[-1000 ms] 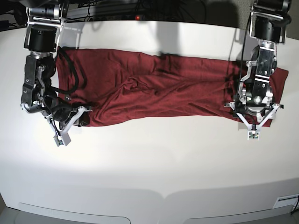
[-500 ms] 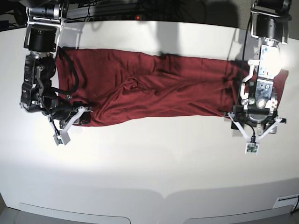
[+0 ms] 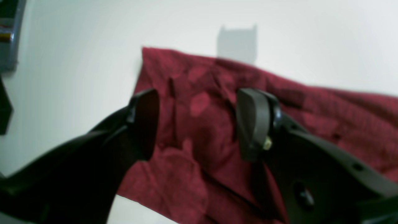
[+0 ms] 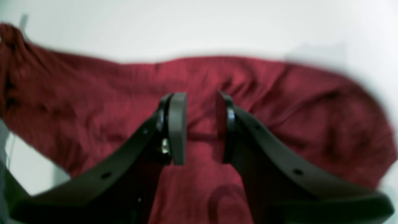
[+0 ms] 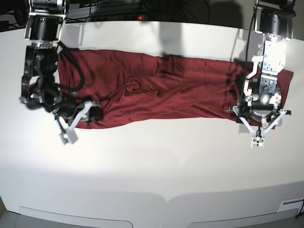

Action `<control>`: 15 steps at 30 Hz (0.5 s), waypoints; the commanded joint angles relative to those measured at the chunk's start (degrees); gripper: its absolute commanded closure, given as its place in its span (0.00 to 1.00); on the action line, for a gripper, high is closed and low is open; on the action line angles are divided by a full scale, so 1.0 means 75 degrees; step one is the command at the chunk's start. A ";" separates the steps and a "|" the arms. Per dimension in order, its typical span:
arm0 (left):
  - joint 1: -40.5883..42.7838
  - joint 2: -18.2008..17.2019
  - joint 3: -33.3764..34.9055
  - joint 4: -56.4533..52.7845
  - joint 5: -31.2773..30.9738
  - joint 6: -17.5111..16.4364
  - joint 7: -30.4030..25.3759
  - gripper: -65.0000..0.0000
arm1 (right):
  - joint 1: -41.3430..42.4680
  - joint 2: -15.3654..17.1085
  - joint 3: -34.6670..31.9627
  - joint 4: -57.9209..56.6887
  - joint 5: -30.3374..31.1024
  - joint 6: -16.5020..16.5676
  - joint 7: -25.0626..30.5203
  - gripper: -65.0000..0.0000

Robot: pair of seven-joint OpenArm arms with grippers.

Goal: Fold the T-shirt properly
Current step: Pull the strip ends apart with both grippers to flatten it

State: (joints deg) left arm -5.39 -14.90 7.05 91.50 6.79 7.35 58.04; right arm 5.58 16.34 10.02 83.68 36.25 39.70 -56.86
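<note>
The maroon T-shirt lies as a long wrinkled band across the far half of the white table. My left gripper is over its right end. In the left wrist view that gripper is about half open above a corner of the shirt and holds nothing. My right gripper is at the shirt's lower left edge. In the right wrist view it is narrowly open just over the fabric, which shows between the jaws.
Cables and dark equipment run along the table's far edge. Bare white table surface lies in front of the shirt, down to the near edge. A grey object shows at the left border of the left wrist view.
My right gripper has shifted slightly inward and up over the shirt's lower left edge. My left gripper dipped toward the near side, then came back up over the right end.
</note>
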 commanded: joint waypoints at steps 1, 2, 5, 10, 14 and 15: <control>-0.0070 -0.0050 -0.0041 0.0140 0.0020 -0.0003 -0.0137 0.42 | 0.0108 0.0044 -0.0137 0.0125 0.0204 0.0040 0.0221 0.74; -0.0009 -0.0050 -0.0041 0.0140 -0.0023 -0.0009 -0.0134 0.42 | 0.0012 0.0044 -0.0303 0.0125 0.0213 0.0040 0.0221 0.74; 0.0216 -0.0050 -0.0041 0.0131 -0.0122 -0.0006 -0.0277 0.42 | -0.0204 0.0044 -0.0807 0.0125 0.0079 0.0040 0.0423 0.74; 0.0446 -0.0041 -0.0041 -0.0571 -0.0522 0.0111 -0.0965 0.42 | -0.0303 -0.0117 -0.1227 -0.0119 -0.1035 0.0040 0.1145 0.74; 0.0254 0.0070 -0.0041 -0.1591 -0.0659 0.0108 -0.1157 0.42 | -0.0213 -0.0184 -0.1227 -0.0641 -0.1647 0.0040 0.1760 0.74; 0.0178 0.0099 -0.0044 -0.1810 -0.0656 0.0108 -0.1172 0.42 | -0.0152 -0.0204 -0.1227 -0.0778 -0.1786 0.0040 0.1830 0.74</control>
State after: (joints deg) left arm -4.49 -13.93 6.83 78.35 2.04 8.21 46.39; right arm 3.53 14.72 0.67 77.32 23.33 40.16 -43.29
